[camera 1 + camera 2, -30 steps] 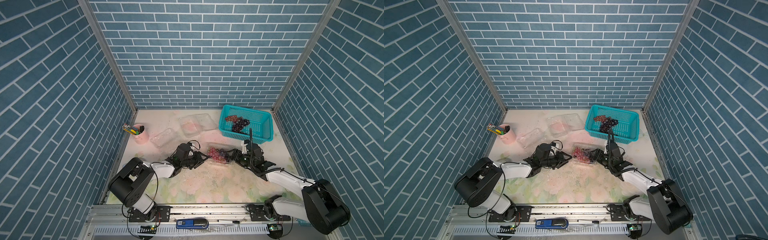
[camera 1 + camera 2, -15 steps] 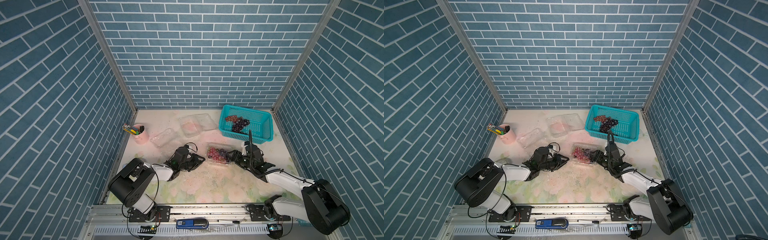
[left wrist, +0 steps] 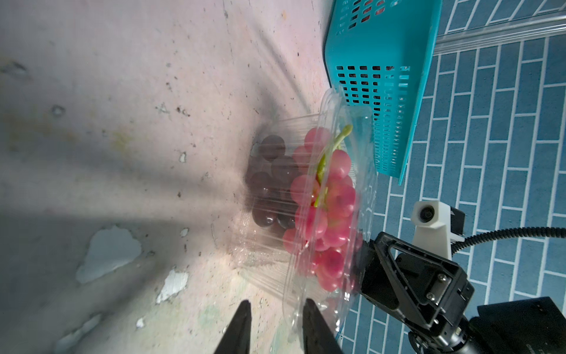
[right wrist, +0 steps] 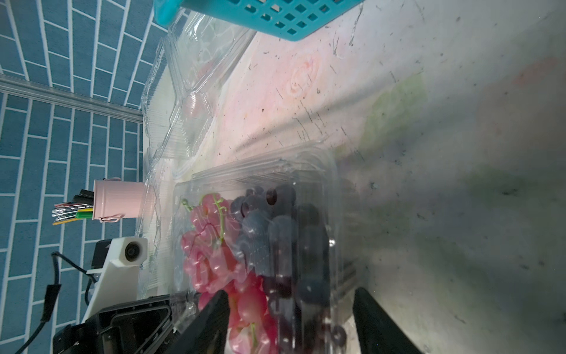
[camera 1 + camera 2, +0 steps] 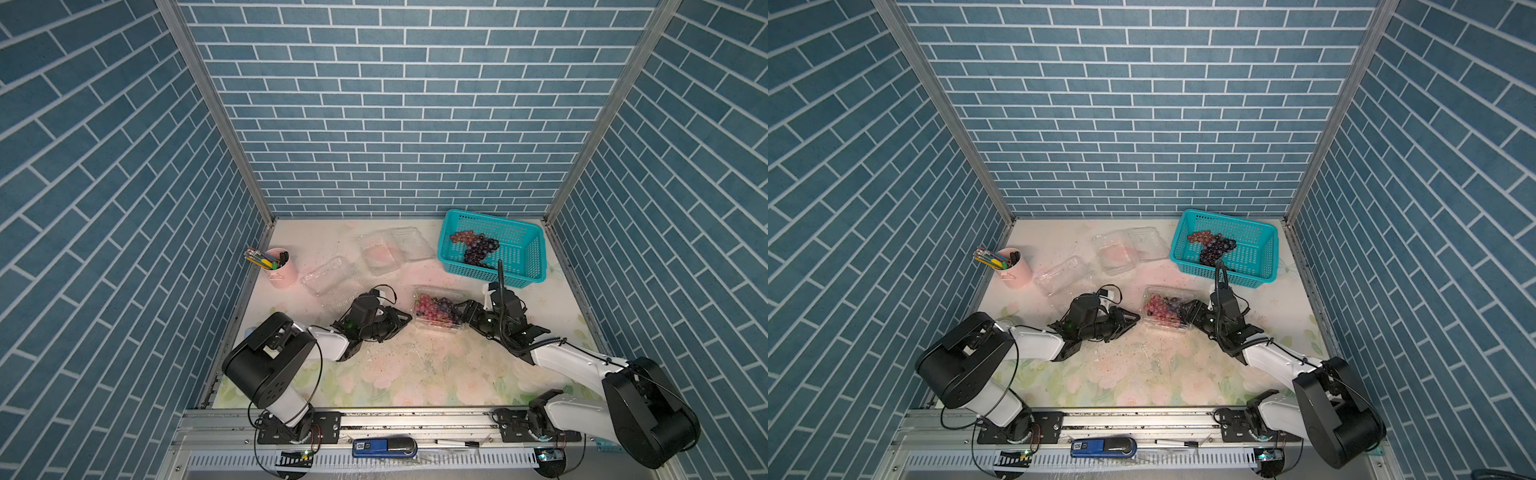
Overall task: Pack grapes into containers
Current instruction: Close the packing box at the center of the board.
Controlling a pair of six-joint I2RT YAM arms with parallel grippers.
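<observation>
The flowery surface [image 5: 415, 374] lay under both arms. Past the right end effector [image 5: 462, 312] stood a teal basket [image 5: 536, 253]. It had spare grapes [image 5: 476, 248] in it, waiting to be packed. Past the left end effector [image 5: 406, 322] lay an open clamshell box [image 5: 390, 249] and another empty clamshell box [image 5: 328, 277], ready for more bunches. A pink pen cup [image 5: 283, 272] stood farther off on that side, out of the way.

The filled clamshell box [image 5: 440, 296] sat right between the two end effectors. Its lid was down over the packed grapes [image 4: 254, 233], some pink and some dark.

The right end effector had its jaws wide apart, one on the lid and one by the bottom. It looked to hold that end so the box would not slide.

The left end effector's jaws were only a little apart, right at the box's thin rim. I could not tell if it pinched the rim. I think it was there to squeeze lid and bottom together so the box would snap shut.
</observation>
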